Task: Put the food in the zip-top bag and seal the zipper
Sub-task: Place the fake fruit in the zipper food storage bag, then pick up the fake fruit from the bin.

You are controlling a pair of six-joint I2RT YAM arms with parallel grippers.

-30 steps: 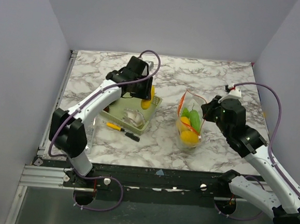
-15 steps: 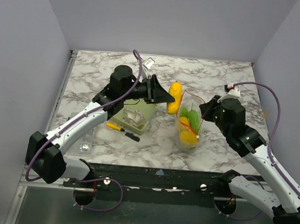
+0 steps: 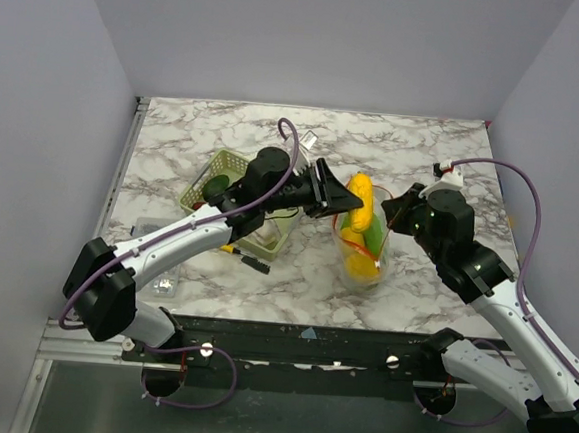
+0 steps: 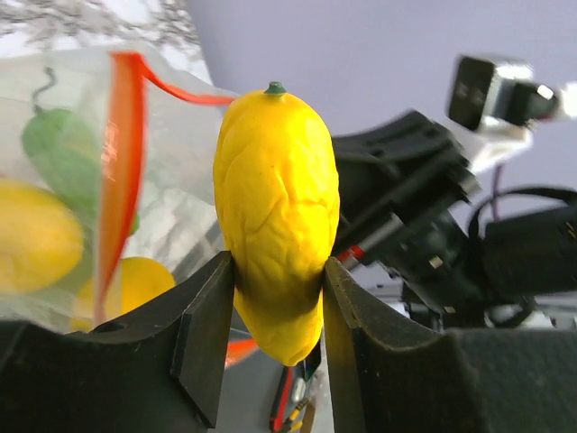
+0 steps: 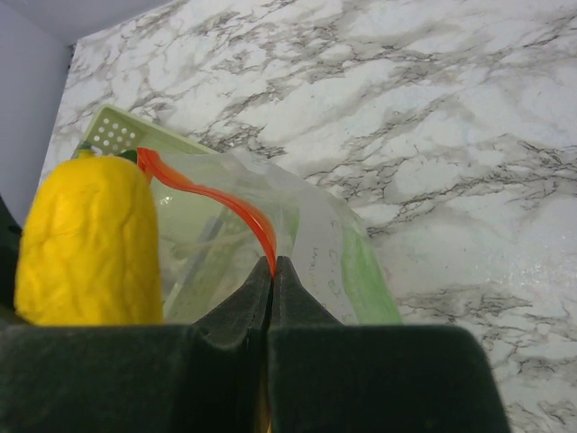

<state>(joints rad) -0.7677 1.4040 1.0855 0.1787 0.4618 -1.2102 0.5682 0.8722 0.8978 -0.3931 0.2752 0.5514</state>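
The left gripper (image 4: pixel 278 271) clamps both black fingers on a yellow, ridged, oval plastic toy fruit (image 4: pixel 275 198), holding it at the open mouth of the clear soft plastic zip-top bag (image 3: pixel 368 263); the right gripper (image 5: pixel 272 269), closed tight, pinches the bag's thin orange-red zipper strip (image 5: pixel 207 192); a light green piece (image 4: pixel 54 144) and yellow pieces (image 4: pixel 32 236) lie inside the bag, which stands on the marble table (image 3: pixel 425 147) near the pale green slotted basket (image 5: pixel 113 131).

The zip-top bag (image 4: pixel 167 198) looks blurred, its left side cut off.
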